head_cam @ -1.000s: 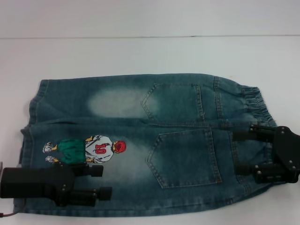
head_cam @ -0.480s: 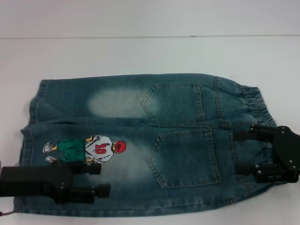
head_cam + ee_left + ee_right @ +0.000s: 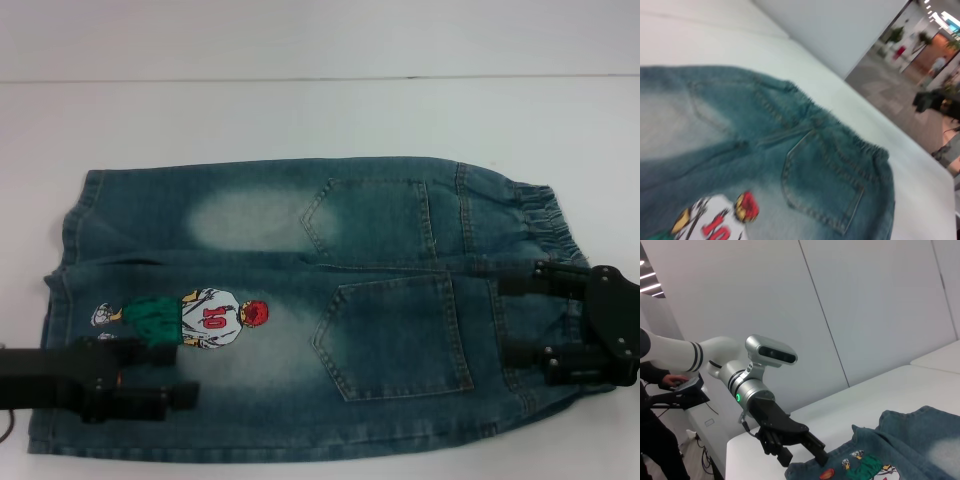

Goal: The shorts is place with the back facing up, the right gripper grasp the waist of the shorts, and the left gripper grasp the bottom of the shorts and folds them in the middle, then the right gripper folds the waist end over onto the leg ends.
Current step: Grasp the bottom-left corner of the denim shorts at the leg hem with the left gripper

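While shorts (image 3: pixel 300 300) lie flat, both end effectors overlapping, white table (image 3: pixel 300 110) around.

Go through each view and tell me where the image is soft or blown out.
Head view: the shorts read evenly lit, the left gripper smeared. Left wrist view: the denim is soft throughout, and the bright hall behind is washed out. Right wrist view: crisp, the left gripper sharp.
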### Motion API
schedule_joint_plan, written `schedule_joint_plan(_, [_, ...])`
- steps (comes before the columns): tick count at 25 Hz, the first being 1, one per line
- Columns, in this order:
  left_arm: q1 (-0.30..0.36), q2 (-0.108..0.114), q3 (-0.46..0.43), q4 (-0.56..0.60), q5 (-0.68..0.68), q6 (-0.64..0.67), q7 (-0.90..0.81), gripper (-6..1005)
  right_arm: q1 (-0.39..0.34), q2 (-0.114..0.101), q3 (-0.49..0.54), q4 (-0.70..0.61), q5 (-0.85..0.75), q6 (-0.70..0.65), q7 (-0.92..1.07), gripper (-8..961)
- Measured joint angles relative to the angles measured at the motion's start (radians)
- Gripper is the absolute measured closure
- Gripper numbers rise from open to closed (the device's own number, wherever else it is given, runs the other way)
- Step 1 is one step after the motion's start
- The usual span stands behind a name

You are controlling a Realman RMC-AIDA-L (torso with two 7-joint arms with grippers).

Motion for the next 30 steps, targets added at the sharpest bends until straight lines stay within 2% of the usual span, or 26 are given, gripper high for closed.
schedule_joint_plan(1, [-0.001, 0.007, -0.009, 0.019, 0.043, 0.000, -0.034, 115, 0.000, 0.000, 0.001, 0.000, 0.000, 0.000, 0.000, 42])
schedule_joint_plan(16, [-0.018, 0.048, -0.047, 0.131, 0.189, 0.079, -0.186, 116, 0.001, 0.004, 0.024, 0.000, 0.001, 0.003, 0.000, 41])
schedule_joint_plan(25, [-0.049, 0.068, -0.068, 0.162, 0.313, 0.082, -0.253, 116, 0.000, 0.008, 0.033, 0.000, 0.001, 0.007, 0.000, 41])
schedule_joint_plan(30, [-0.053, 0.072, -0.079, 0.174, 0.328, 0.082, -0.269, 115, -0.001, 0.009, 0.043, 0.001, 0.001, 0.008, -0.003, 41])
